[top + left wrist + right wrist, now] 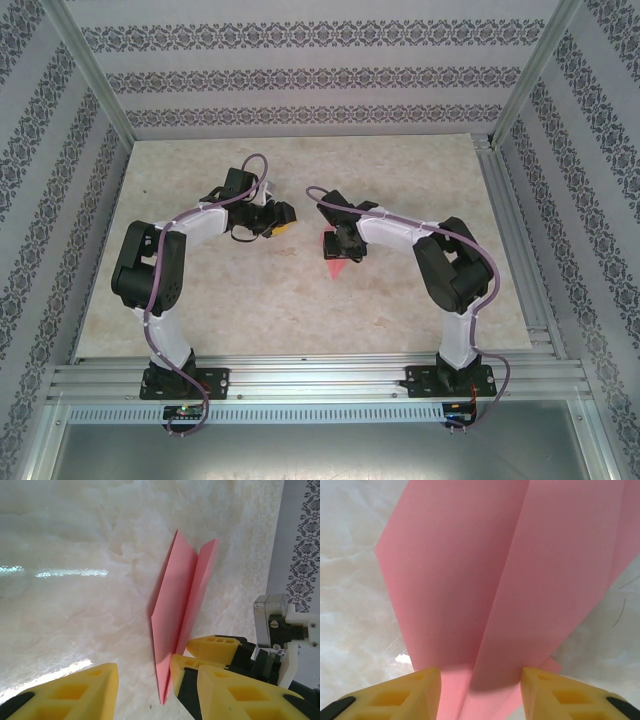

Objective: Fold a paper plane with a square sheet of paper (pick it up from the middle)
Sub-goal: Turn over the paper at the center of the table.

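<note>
So at this point the paper plane [177,600] was basically there: a slim pink dart with a long centre crease, lying on the marble-look table [250,310] between the two arms, one flap sitting a bit proud of the other. The right gripper [481,677] was low over its pointed end with the jaws apart, one yellow finger on either side of the crease and paper running through the gap (I couldn't tell whether the pads actually touched it). The left gripper [280,222] hung just beside the plane, jaws partly apart with nothing in them.

My read: the folding was done or nearly so, and this was the last crease-setting bit. The next move would need care, either a gentle pinch along the spine to flatten that raised flap or a straight lift away, since thin paper skids easily.
</note>
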Controlling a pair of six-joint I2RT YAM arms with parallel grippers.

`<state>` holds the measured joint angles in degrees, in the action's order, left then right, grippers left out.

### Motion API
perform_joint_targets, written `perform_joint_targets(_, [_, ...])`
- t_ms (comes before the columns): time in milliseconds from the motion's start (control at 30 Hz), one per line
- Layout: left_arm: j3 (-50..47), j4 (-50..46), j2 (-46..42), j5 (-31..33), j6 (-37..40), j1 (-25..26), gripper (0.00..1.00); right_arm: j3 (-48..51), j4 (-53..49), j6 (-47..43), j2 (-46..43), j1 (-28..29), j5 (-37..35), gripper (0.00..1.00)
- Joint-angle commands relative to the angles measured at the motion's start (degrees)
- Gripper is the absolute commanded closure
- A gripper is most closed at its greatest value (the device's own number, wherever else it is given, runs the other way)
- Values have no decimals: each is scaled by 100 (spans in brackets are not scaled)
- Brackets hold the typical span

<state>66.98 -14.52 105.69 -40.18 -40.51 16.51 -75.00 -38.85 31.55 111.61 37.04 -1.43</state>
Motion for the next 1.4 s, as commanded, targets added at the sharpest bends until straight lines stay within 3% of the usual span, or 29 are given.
perform_joint_targets(0, [-114, 194, -84, -123, 95, -1, 53, -265, -292, -20, 264, 105, -174, 52])
perform_joint_targets(467, [-91, 134, -45, -123, 101, 9, 53, -962, -1337, 135, 785, 591, -1523, 53])
perform_joint_targets(767, [-84, 64, -68, -115, 127, 9, 53, -757, -1160, 279, 488, 577, -1663, 63])
perform_joint_targets(833, [-80, 49, -78, -114, 132, 5, 53, -704, -1152, 307, 436, 581, -1735, 72])
perform_joint_targets(1367, [-23, -85, -82, -95, 184, 3, 53, -215, -890, 387, -150, 550, -2133, 88])
